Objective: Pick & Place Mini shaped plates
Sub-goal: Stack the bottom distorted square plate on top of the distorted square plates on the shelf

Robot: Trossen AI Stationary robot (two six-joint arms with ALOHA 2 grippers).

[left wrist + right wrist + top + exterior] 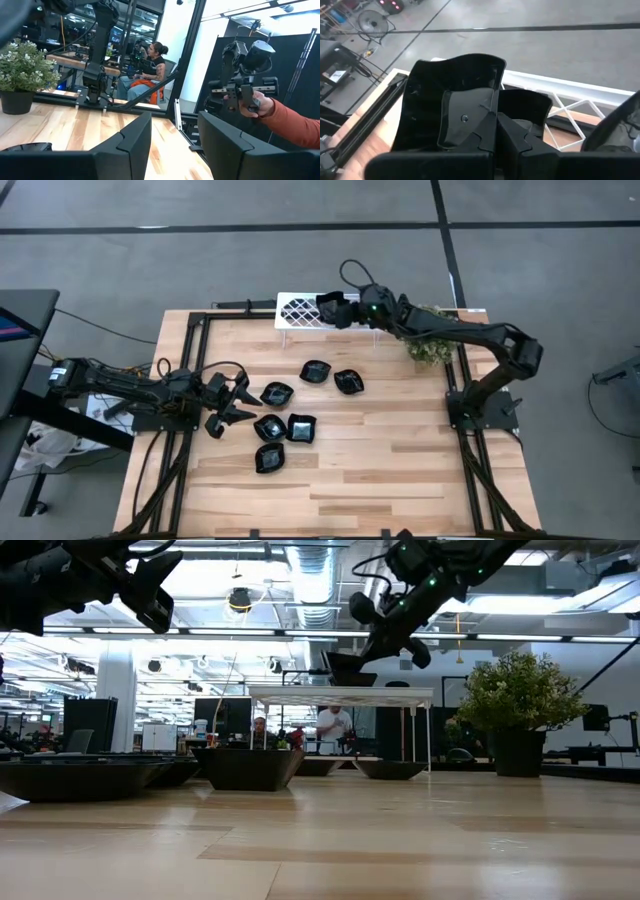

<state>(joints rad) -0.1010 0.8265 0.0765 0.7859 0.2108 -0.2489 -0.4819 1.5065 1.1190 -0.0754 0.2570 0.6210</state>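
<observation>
Several small glossy black plates (301, 428) lie flat on the wooden table (400, 460), left of its middle. My right gripper (340, 310) is at the table's far edge, shut on one more black plate (455, 95), which it holds over the middle of the white lattice tray (296, 311). In the low view this plate (350, 668) hangs just above the tray top (340, 692), which stands on thin legs. My left gripper (238, 396) hovers open over the table's left side, next to the nearest plate (275, 393), with nothing between its fingers. My right gripper pinches the plate at its rim (470, 117): one finger (465, 120) lies on the inner face, the other on the outer side. The fingers slant down from the table's right. The plate stands tilted on edge, lifted clear above the tray.
A small green potted plant (430, 345) stands at the far right, beside my right arm. Black frame rails run along the table's left and right edges. Beyond the table, a person sits (150, 65) and a hand in an orange sleeve (285, 120) holds a device.
</observation>
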